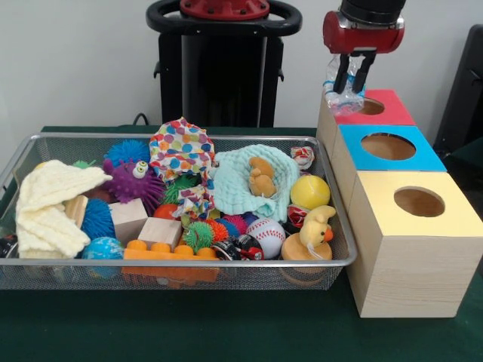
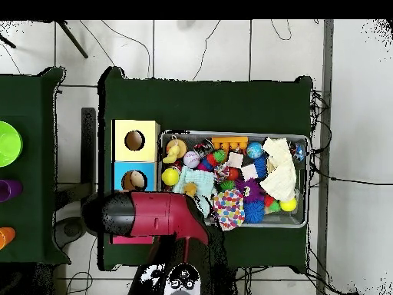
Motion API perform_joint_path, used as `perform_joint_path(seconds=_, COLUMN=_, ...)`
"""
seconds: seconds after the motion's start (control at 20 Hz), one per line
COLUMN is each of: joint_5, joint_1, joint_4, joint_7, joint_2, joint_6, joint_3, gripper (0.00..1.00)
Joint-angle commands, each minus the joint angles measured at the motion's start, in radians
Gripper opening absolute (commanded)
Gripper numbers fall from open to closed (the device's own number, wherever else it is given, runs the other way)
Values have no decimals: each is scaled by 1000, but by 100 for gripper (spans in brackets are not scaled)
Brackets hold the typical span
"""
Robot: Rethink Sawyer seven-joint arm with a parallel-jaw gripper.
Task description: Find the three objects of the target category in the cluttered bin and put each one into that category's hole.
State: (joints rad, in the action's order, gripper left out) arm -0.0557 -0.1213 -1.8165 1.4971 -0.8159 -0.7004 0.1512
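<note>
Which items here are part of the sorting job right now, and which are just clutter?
In use: gripper holding a clear crinkly object over the red box; mesh bin.

Lying about: blue box, yellow box, baseball, purple spiky ball, wooden block.

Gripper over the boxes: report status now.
Gripper shut on a clear crinkly item, above the red box's left edge. Item not yet dropped. Nothing blocking the hole. Wire bin full of clutter.
</note>
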Motion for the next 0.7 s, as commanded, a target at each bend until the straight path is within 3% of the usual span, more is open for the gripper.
perform_joint_path(seconds=0.05, joint_5=-43, joint_1=-9, joint_4=35, joint_7=278, joint_2=29, joint_6=75, joint_3=-12, gripper=0)
perform_joint_path(seconds=0.7, joint_5=-51, joint_1=-22, joint_4=50, joint_7=314, joint_2=40, joint_6=68, joint_3=-9, gripper=0)
